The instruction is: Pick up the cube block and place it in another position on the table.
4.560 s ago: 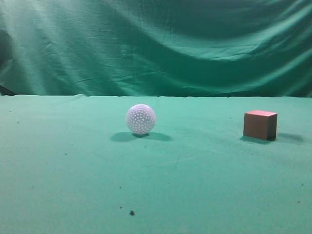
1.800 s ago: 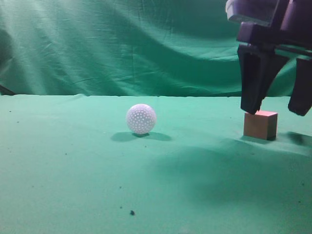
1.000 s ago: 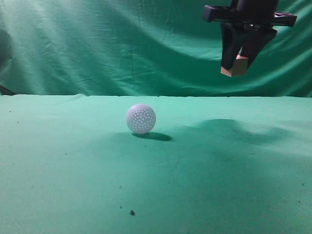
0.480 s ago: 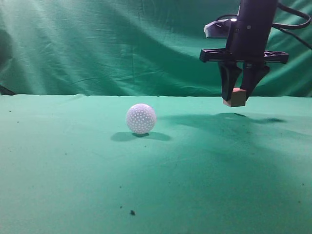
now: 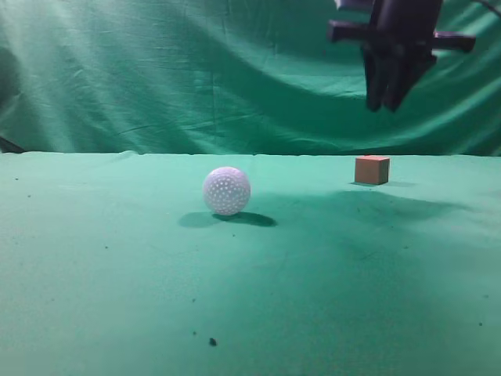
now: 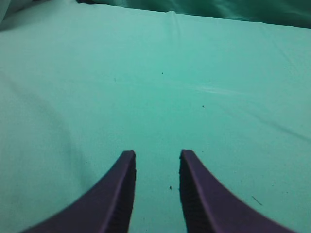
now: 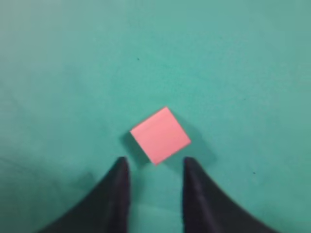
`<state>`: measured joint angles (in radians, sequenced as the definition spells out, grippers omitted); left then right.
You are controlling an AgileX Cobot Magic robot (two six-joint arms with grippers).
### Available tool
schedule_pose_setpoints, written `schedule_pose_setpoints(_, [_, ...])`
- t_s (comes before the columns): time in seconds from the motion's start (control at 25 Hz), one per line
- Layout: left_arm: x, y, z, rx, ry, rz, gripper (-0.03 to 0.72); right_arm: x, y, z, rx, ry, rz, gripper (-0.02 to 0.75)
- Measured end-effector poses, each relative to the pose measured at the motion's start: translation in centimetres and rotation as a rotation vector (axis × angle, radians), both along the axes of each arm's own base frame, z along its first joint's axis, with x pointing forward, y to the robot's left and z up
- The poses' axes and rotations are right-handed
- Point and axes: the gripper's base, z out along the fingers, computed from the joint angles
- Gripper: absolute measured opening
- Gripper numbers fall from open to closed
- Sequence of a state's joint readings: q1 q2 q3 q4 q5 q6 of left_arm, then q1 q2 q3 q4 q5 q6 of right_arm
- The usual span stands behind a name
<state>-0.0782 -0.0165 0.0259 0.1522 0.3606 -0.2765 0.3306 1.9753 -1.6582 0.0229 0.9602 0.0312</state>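
Observation:
The reddish-brown cube block rests on the green table far back on the right, near the backdrop. My right gripper hangs open and empty well above it. In the right wrist view the cube block lies on the cloth just beyond the open fingertips of the right gripper, turned diagonally. My left gripper is open and empty over bare green cloth; it does not show in the exterior view.
A pale pink ball with white dots sits on the table left of the cube. A draped green backdrop rises behind the table's far edge. A dark speck lies near the front.
The right gripper carried the cube from the right front to the far back, let it go on the table, opened and rose. The ball has not moved.

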Motion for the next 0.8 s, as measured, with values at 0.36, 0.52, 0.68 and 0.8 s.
schedule_pose_setpoints(0.36, [0.0,0.0,0.0,0.000,0.000,0.000,0.262,-10.5,-3.5,11.6,0.095,-0.191,-0.028,0.000])
schedule_pose_setpoints(0.52, [0.0,0.0,0.0,0.000,0.000,0.000,0.262,-16.6,-5.4,12.2,0.153,-0.250,-0.044,0.000])
schedule_pose_setpoints(0.68, [0.0,0.0,0.0,0.000,0.000,0.000,0.262,-23.8,-7.8,11.4,0.207,-0.357,-0.049,0.000])
schedule_pose_setpoints(0.8, [0.0,0.0,0.0,0.000,0.000,0.000,0.262,-27.4,-9.0,10.6,0.227,-0.412,-0.048,0.000])
